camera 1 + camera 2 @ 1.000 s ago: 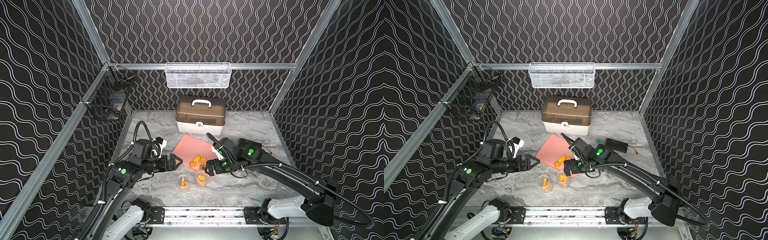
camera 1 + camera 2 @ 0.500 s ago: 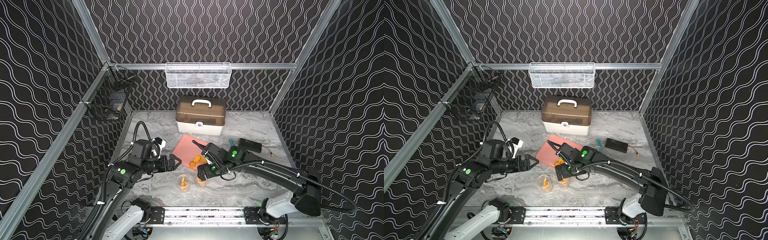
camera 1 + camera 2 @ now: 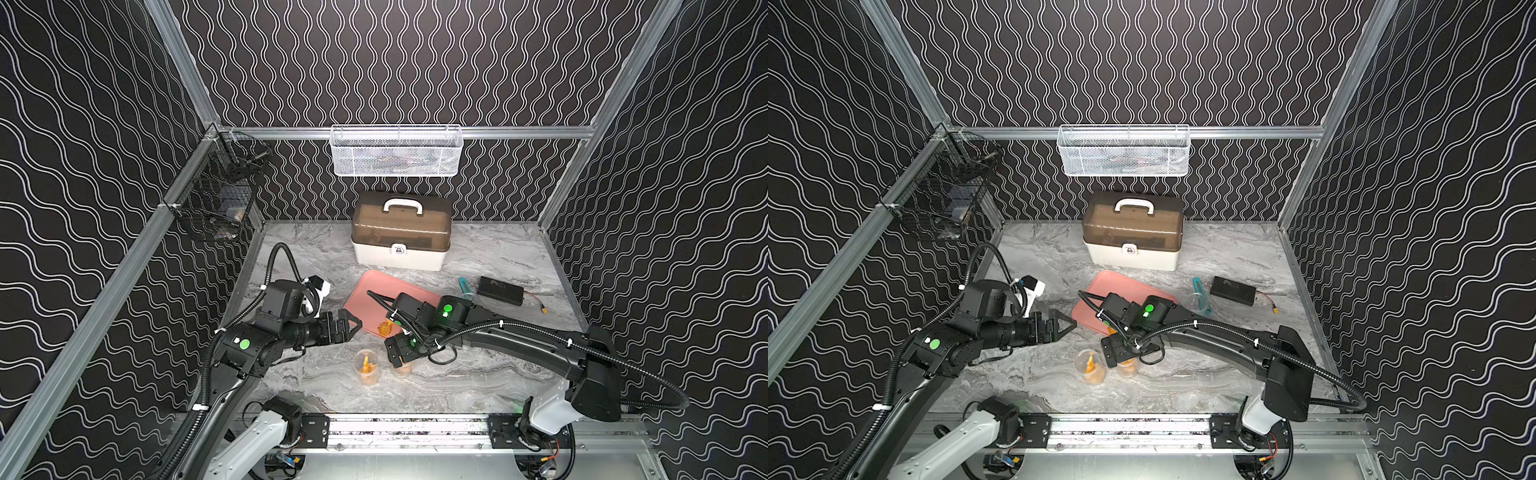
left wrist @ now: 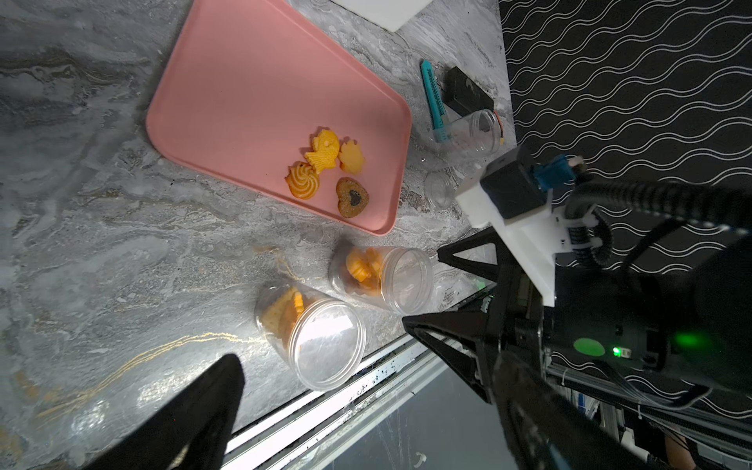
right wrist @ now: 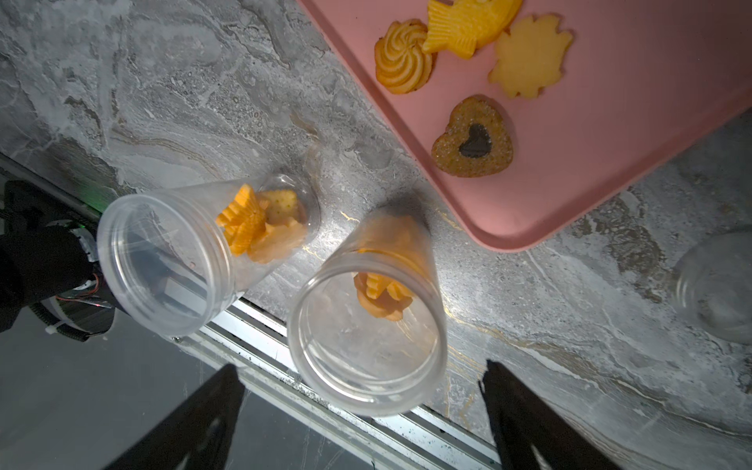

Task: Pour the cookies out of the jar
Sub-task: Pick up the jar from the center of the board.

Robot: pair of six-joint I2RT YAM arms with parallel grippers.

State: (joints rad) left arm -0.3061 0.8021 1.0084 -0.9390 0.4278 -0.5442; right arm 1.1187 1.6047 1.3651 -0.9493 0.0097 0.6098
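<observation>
Standing upright by the front edge of the grey marbled desk [image 3: 498, 257]: one clear round plastic jar [image 5: 366, 358] with orange-yellow moulded cookies [image 5: 380, 299] at its bottom, and a second clear jar [image 5: 162, 260] just beside it, likewise filled. The right gripper [image 5: 360, 364] is above the first, black fingers apart either side of its rim, no contact visible. The left gripper [image 3: 352, 325] is spread wide, holding nothing. Wrist views alone show four biscuits [image 4: 323, 154] on the smooth pink round-cornered tray [image 4: 244, 81]: swirl, fish, flower, brown heart with dark centre. In a top view only the swirl biscuit [image 3: 385, 329] shows; the right arm [image 3: 519, 336] covers the rest.
</observation>
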